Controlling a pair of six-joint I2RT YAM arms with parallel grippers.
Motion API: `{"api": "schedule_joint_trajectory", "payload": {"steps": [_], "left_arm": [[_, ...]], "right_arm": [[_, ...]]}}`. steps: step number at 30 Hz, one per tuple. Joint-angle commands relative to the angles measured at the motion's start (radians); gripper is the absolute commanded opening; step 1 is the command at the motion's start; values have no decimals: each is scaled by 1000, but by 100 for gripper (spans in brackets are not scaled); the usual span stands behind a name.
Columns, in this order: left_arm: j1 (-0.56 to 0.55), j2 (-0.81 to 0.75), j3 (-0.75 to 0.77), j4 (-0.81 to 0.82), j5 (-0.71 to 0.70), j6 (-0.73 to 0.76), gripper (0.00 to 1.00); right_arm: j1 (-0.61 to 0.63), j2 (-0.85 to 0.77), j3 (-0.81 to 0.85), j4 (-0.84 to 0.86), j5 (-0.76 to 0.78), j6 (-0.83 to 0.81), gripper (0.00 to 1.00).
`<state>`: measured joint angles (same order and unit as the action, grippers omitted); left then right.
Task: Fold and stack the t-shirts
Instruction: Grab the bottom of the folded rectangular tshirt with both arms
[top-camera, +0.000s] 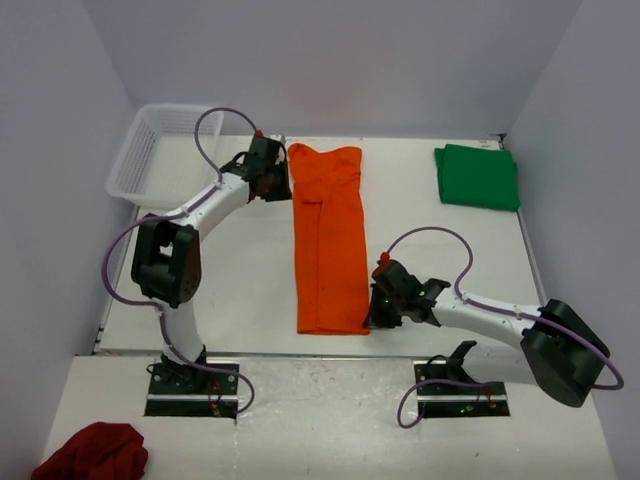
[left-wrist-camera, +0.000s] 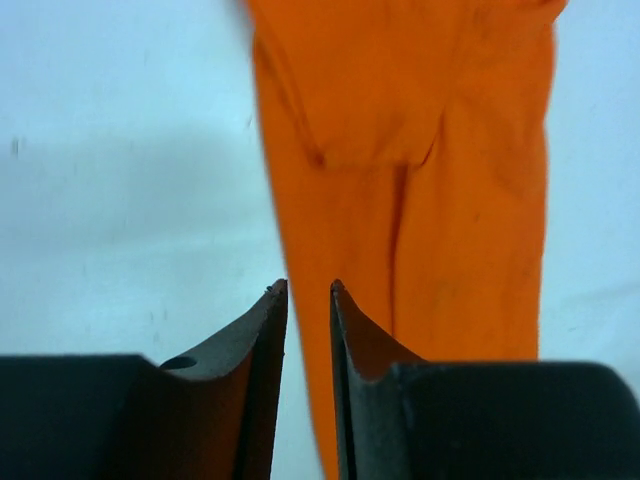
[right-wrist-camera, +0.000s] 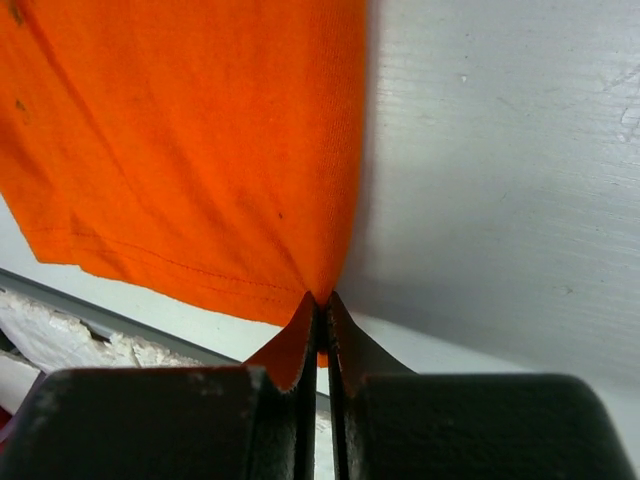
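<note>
The orange shirt (top-camera: 328, 240) lies in the middle of the white surface (top-camera: 240, 270), folded lengthwise into a long narrow strip that runs from the far side almost to the near edge. Both sides are turned in over the middle, and the edge of the upper layer shows as a straight line running down the strip a little left of centre. The far end is slightly wider and uneven; the near end is cut square by the hem. The cloth is bright and flat, with a few soft creases and small dark specks (clearest in the right wrist view (right-wrist-camera: 180, 130), where two rows of hem stitching also show). In the left wrist view (left-wrist-camera: 400, 150) a tucked-in flap makes a rounded fold line across the strip.

The green shirt (top-camera: 478, 176) sits well apart at the far right corner of the surface, folded into a compact rectangle.

The right jaws are pressed together on the near right corner of the orange shirt, with the hem pinched between their tips. The left jaws are in the air by the left edge of the same shirt, short of its far corner, standing a narrow gap apart with nothing between them.

A white mesh basket (top-camera: 150, 150) stands at the far left, and a dark red cloth (top-camera: 92, 452) lies crumpled on the ledge beside the left arm's base.
</note>
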<state>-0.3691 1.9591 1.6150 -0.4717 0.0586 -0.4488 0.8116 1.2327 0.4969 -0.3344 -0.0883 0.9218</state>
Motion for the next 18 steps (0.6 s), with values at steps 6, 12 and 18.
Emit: {"api": "schedule_joint_trajectory", "payload": {"steps": [6,12,18], "left_arm": [[-128,-371,-498,-53,4,-122,45],[-174,-629,-739,-50,191,-177,56],[-194,-773,-878,-53,218,-238,71]], "right_arm": [[8,-39,8,-3,18,-21,0],[8,-19,16,18,15,-41,0],[9,-6,8,37,1,-41,0]]}}
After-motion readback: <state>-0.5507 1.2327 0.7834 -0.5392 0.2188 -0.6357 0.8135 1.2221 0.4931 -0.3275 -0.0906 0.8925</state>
